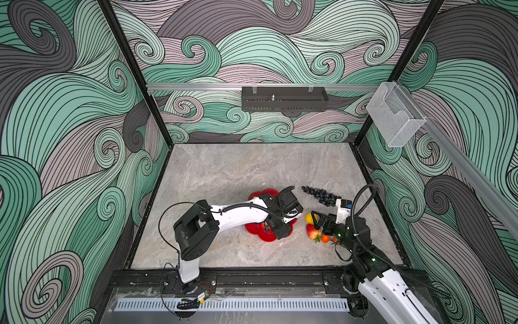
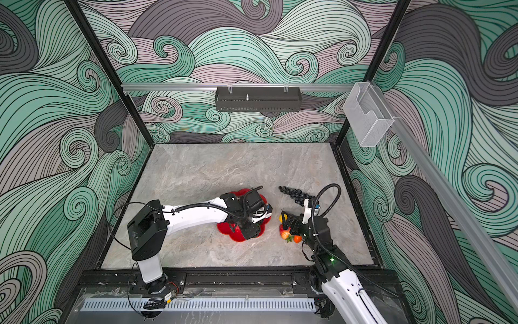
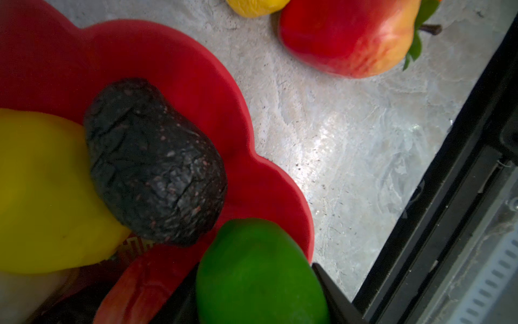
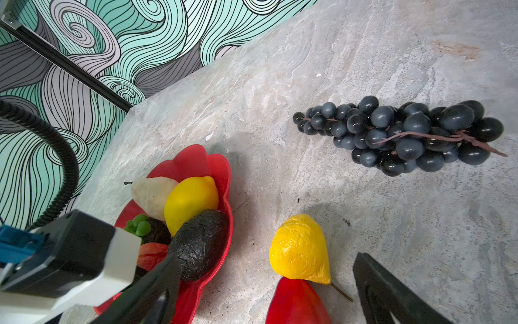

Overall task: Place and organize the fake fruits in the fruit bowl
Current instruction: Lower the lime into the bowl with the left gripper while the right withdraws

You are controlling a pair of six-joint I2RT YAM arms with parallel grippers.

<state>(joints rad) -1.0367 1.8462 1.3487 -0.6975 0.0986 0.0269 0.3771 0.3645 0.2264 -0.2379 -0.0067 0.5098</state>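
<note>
1. Noting the left claw (image 3: pixel 252 283) clamping the green lime (image 3: pixel 258 252). One black finger is pressing the lime's side in the left wrist view; the other is mostly lost in blur on the opposite side.
2. Placing that lime over the scalloped edge of the fruit bowl (image 3: pixel 196 70), just beside the avocado (image 3: pixel 154 162). Not telling whether the lime is touching the bowl.
3. Logging the bowl's contents:
   - Finding the avocado leaning on a smooth yellow lemon (image 3: pixel 42 190).
   - Picking out, in the right wrist view, the cream piece (image 4: pixel 151 193) behind that lemon and the mangosteen (image 4: pixel 157 230) with its green cap.
   - Glimpsing a red fruit (image 4: pixel 151 254), partly hidden.
4. Noting the right claw (image 4: pixel 267 258) with jaws standing wide apart and gripping nothing. It is straddling the wrinkled yellow lemon (image 4: pixel 300 249) and the red apple (image 4: pixel 297 303), which are touching each other on the tabletop (image 1: pixel 238 174) just beside the bowl.
5. Spotting a tangerine (image 1: pixel 325 238) next to the apple, close under the right arm.
6. Finding the grape bunch (image 4: pixel 406 134) lying on its side on the tabletop. It is apart from the bowl and beyond the right claw toward the far wall.
7. Seeing, in both top views, the left arm stretching across the bowl and covering most of it.
</note>
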